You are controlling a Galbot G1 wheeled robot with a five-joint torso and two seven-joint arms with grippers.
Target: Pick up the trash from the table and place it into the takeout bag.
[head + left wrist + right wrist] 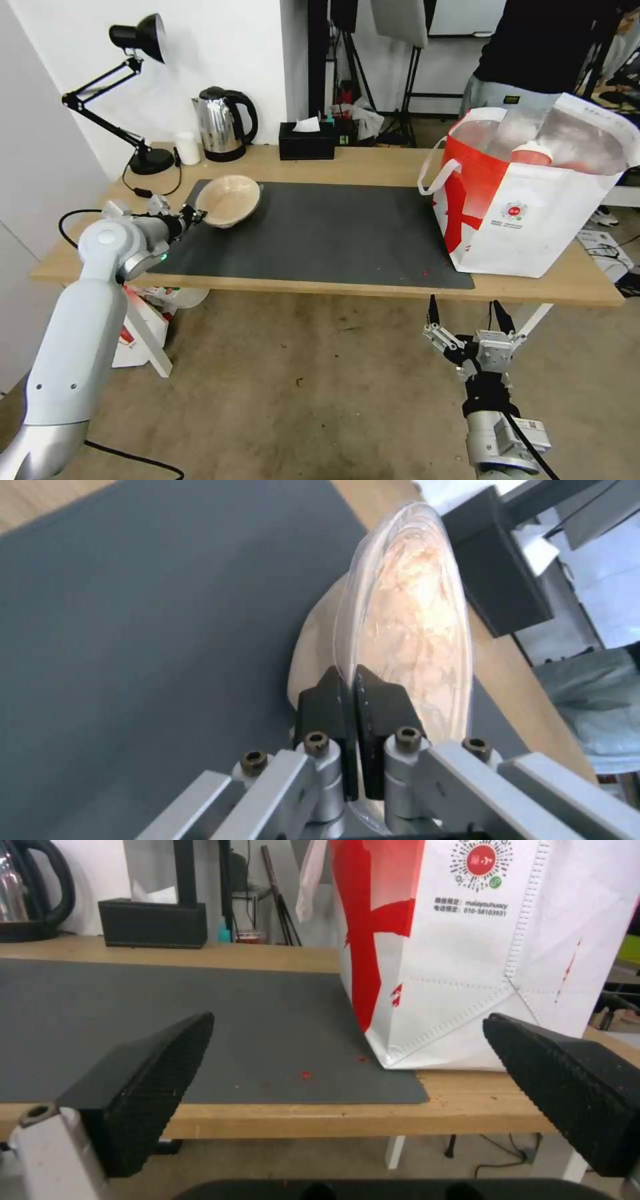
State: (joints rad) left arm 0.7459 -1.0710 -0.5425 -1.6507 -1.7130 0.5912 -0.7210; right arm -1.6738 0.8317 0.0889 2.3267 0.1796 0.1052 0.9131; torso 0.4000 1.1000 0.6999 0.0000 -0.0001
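The beige pulp bowl (229, 200) is at the left end of the dark grey mat (320, 233) on the table (373, 167), its open side facing up. My left gripper (195, 215) is shut on its near rim. In the left wrist view the black fingers (327, 700) pinch the rim of the bowl (407, 630). The takeout bag (527, 200) stands open at the table's right end, with the red drink cup with white lid (531, 153) inside. My right gripper (467, 313) hangs open below the table's front edge, in front of the bag (467, 950).
Along the back edge of the table stand a black desk lamp (137, 157), a small white cup (188, 148), a steel kettle (223, 123) and a black tissue box (307, 141). A red-and-white box (143, 327) sits on the floor under the left end.
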